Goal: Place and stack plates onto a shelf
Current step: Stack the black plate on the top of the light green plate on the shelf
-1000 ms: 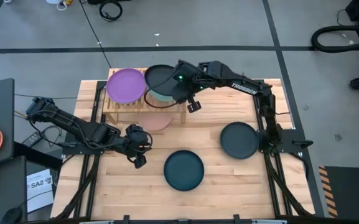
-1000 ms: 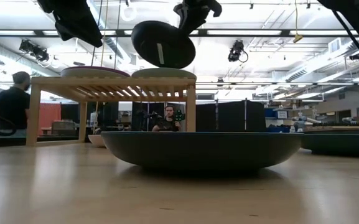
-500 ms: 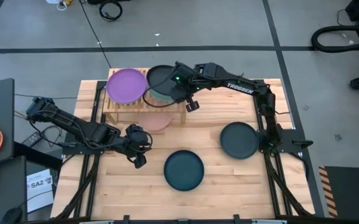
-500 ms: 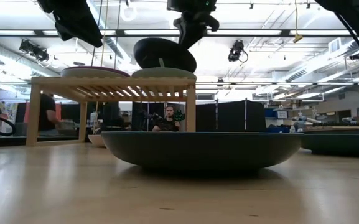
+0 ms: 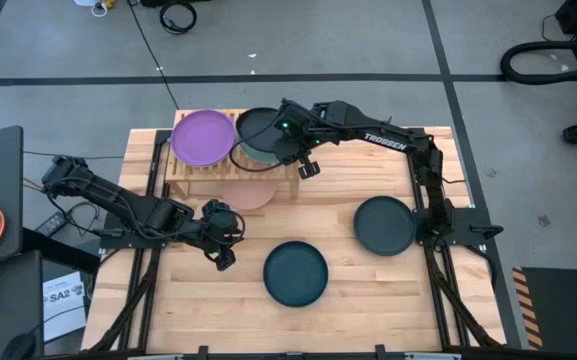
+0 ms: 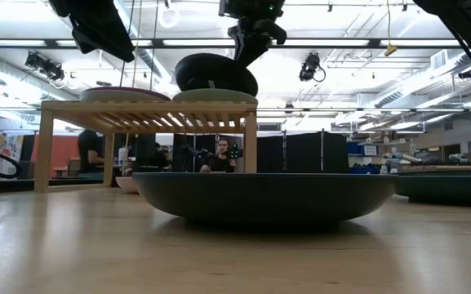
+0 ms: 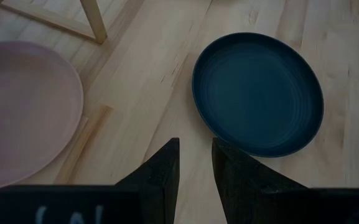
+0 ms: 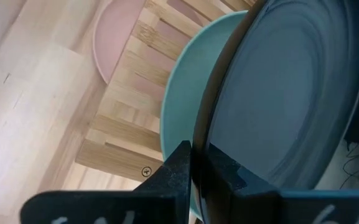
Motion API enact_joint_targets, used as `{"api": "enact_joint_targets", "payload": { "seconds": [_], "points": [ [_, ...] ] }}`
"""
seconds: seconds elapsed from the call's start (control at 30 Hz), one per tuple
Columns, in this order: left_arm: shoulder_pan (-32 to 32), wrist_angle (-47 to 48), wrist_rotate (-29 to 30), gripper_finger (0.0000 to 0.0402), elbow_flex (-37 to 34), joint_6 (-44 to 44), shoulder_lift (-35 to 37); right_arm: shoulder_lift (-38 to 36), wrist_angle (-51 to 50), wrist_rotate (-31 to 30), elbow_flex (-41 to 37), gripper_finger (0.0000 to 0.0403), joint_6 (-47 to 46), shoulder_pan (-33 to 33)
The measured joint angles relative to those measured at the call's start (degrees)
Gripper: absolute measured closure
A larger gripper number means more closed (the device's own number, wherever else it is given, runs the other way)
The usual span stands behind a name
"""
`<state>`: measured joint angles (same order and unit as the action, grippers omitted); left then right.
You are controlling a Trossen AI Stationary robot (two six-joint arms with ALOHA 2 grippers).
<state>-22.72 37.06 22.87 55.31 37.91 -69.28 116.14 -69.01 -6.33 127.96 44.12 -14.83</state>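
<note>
one black plate (image 5: 259,124), pinched at its rim by the right gripper (image 5: 290,134), rests tilted on the mint plate (image 8: 182,115) atop the shelf (image 5: 190,172); releasing should wait until it lies level.

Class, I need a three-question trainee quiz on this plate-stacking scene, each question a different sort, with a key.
1. True or false: the purple plate lies on the shelf.
2. The black plate at the right end effector is above which plate? A) pink B) mint green C) dark teal
3. Fill in: the left end effector holds ____.

Key: 1 true. 2 B, the mint green plate. 3 nothing.
</note>
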Motion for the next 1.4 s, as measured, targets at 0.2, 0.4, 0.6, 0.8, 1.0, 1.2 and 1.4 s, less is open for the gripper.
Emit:
{"api": "enact_joint_targets", "payload": {
  "seconds": [0.2,0.4,0.6,0.8,1.0,1.2,1.4],
  "points": [
    [-0.01,0.00,0.00,0.0301,0.00,0.00,0.00,0.00,0.02,0.01,0.00,0.0367,0.00,0.00],
    [-0.01,0.00,0.00,0.0301,0.00,-0.01,0.01,0.00,0.02,0.00,0.02,0.0367,0.00,0.02],
    [-0.02,0.00,0.00,0.0301,0.00,-0.02,0.00,0.00,0.27,-0.01,0.02,0.0367,0.00,0.00],
    [0.00,0.00,0.00,0.0301,0.00,-0.05,0.00,0.00,0.42,0.01,0.02,0.0367,-0.01,0.00],
    [-0.01,0.00,0.00,0.0301,0.00,-0.07,0.00,0.00,1.06,-0.47,0.02,0.0366,-0.64,0.02],
    [-0.02,0.00,0.00,0.0301,0.00,-0.07,0.01,0.00,3.59,-1.04,0.04,0.0366,-0.98,0.02],
    [-0.01,-0.01,0.00,0.0301,0.00,-0.04,0.01,0.00,8.44,-2.63,0.07,0.0366,-5.05,0.00]
  ]
}}
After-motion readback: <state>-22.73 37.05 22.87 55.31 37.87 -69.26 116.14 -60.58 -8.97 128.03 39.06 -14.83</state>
